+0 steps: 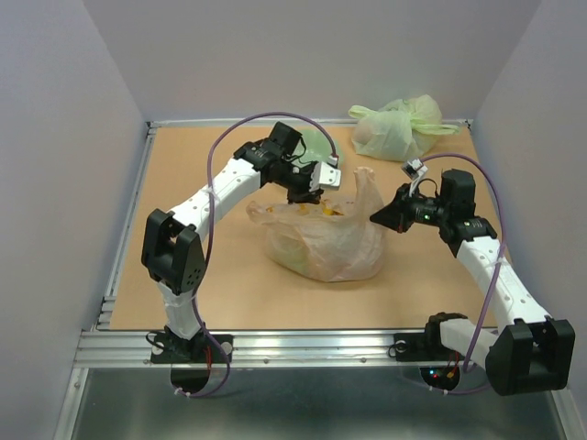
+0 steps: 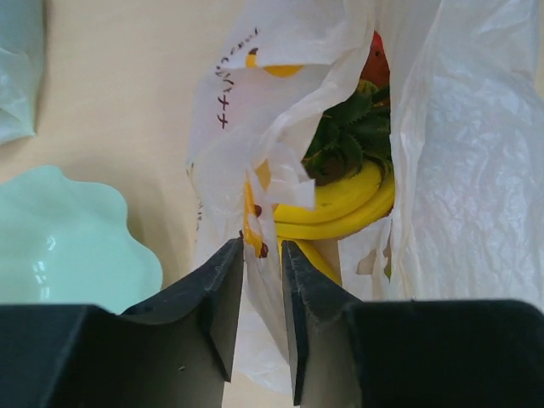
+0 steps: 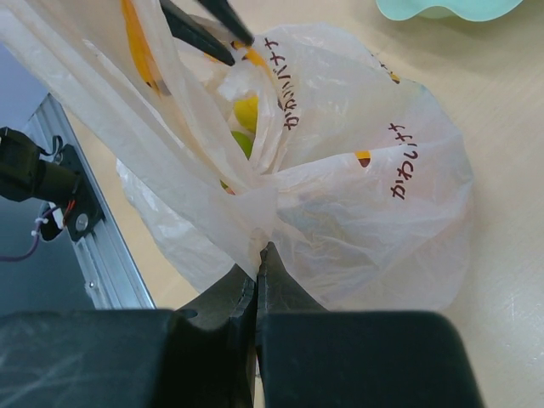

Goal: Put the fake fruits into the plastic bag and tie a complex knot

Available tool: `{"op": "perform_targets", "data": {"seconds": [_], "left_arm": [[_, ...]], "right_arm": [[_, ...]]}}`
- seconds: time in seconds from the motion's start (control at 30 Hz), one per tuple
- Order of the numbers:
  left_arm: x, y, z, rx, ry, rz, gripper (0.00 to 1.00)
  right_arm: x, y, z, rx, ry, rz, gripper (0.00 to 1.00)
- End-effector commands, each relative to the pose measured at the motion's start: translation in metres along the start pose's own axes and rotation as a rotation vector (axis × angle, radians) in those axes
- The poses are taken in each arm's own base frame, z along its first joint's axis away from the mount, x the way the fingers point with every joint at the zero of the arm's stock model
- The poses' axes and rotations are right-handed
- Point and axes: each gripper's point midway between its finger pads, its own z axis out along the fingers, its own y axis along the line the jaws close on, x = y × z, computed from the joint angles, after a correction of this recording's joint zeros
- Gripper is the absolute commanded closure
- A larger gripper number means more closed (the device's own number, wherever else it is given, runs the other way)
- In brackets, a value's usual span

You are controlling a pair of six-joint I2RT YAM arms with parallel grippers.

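Observation:
The plastic bag (image 1: 321,240) lies mid-table with its mouth gaping upward. Inside it I see yellow bananas (image 2: 340,204), a spiky green-leaved fruit (image 2: 348,140) and a bit of red watermelon (image 2: 376,55). A yellow fruit (image 3: 246,110) and a green one (image 3: 244,143) show through the film. My left gripper (image 1: 307,194) (image 2: 262,251) hangs over the bag's mouth, jaws apart, with a fold of the bag's rim running loosely between them. My right gripper (image 1: 376,217) (image 3: 259,255) is shut on a bunched piece of the bag's right side.
A pale green scalloped bowl (image 2: 68,246) (image 3: 446,7) sits just behind the bag. A pale green knotted bag (image 1: 399,126) rests at the back right corner. An aluminium rail (image 1: 303,344) borders the near edge, and grey walls close in both sides.

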Motion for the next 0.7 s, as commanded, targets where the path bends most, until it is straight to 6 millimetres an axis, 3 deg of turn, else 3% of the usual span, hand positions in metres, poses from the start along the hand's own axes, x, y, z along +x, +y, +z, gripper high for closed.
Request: {"op": "perform_targets", "data": {"seconds": [0.0,0.13,0.27,0.47,0.6,0.67], "left_arm": [[0.003,-0.015,-0.013,0.085,0.037,0.056,0.78],[0.017,-0.045,-0.029,0.189,0.059,0.111,1.00],[0.037,-0.075,-0.037,0.259,0.093,0.154,1.00],[0.037,-0.089,-0.029,0.317,0.059,0.210,1.00],[0.037,-0.087,-0.022,0.336,0.048,0.212,1.00],[0.030,-0.076,-0.021,0.297,0.037,0.208,0.92]], "right_arm": [[-0.011,0.001,-0.004,0.012,-0.042,-0.047,1.00],[-0.020,-0.002,-0.003,0.043,-0.052,0.029,1.00],[-0.029,-0.004,0.000,0.060,-0.067,0.178,1.00],[-0.032,-0.027,0.013,0.144,-0.098,0.458,1.00],[-0.003,-0.063,0.023,0.277,-0.069,0.559,1.00],[0.008,-0.071,0.026,0.303,-0.052,0.582,1.00]]}}
